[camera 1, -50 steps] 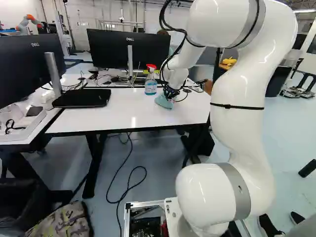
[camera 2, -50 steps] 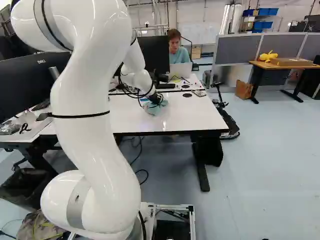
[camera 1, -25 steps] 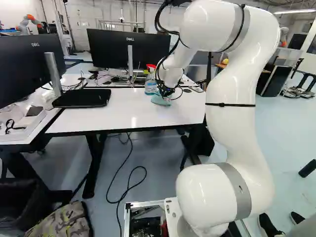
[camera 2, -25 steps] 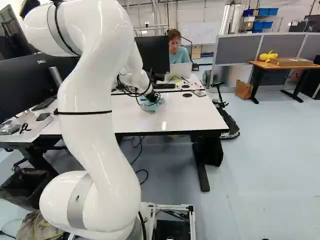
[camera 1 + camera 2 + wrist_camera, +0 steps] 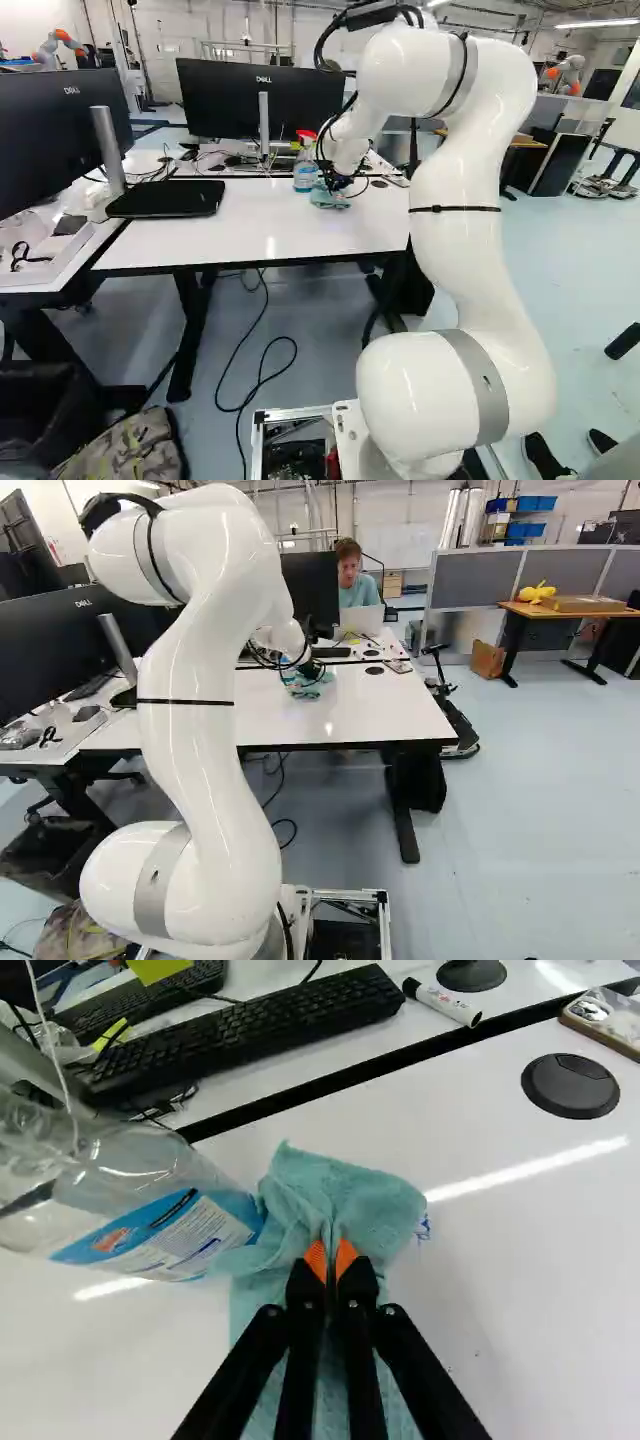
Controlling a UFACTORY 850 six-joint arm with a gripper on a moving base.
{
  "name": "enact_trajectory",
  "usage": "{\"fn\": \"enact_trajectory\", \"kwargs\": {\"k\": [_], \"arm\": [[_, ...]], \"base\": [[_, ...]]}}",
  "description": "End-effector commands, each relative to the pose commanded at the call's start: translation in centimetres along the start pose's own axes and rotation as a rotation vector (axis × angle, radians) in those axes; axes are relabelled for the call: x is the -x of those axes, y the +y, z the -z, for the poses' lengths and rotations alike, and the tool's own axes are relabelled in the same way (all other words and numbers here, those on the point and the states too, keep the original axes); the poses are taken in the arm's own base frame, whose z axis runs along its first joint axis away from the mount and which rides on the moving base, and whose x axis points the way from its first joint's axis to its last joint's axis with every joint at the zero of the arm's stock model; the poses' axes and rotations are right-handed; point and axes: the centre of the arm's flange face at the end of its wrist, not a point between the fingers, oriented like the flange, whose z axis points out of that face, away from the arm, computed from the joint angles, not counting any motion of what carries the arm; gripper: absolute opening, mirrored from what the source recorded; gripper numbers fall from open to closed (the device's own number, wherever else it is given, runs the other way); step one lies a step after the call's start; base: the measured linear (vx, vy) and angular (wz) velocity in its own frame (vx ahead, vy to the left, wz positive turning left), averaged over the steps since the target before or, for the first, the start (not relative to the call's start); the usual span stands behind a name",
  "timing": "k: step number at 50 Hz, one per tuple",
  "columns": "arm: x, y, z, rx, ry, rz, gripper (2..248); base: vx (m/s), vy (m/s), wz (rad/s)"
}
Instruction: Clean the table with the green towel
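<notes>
My gripper (image 5: 338, 184) is low over the white table (image 5: 230, 235), near its far edge. In the wrist view the gripper (image 5: 330, 1262) is shut on the green towel (image 5: 345, 1198), its orange pads pinching a fold. The cloth lies bunched on the tabletop, spreading ahead of and beneath the fingers. A clear spray bottle (image 5: 305, 174) with a red head stands beside it; in the wrist view its blue label touches the towel's edge. Small blue marks (image 5: 424, 1228) show on the table against the towel's other side. Faint specks (image 5: 450, 1368) dot the surface nearby.
Beyond the table's far edge are a keyboard (image 5: 250, 1032), a marker (image 5: 442, 1002) and a monitor (image 5: 262, 100). A round black cable cap (image 5: 570, 1086) sits in the tabletop. A black laptop-like slab (image 5: 166, 198) lies left in the left base view. Another robot (image 5: 566, 74) stands behind.
The towel has slid a little across the table toward its far edge, carried in my gripper. My arm's upper links have lowered and shifted inward between the two base views. The base has not moved.
</notes>
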Motion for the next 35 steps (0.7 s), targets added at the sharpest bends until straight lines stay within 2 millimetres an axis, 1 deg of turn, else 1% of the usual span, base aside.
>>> {"fn": "enact_trajectory", "kwargs": {"k": [6, 13, 35], "arm": [[-0.6, 0.7, -0.5, 0.007, 0.007, -0.009, 31], [-0.9, 1.8, -0.6, 0.019, 0.011, -0.021, 31], [-1.4, 5.7, 0.0, 0.059, 0.015, -0.063, 31]], "base": [[0.000, 0.000, 0.000], [0.000, 0.000, 0.000], [0.000, 0.000, 0.000]]}}
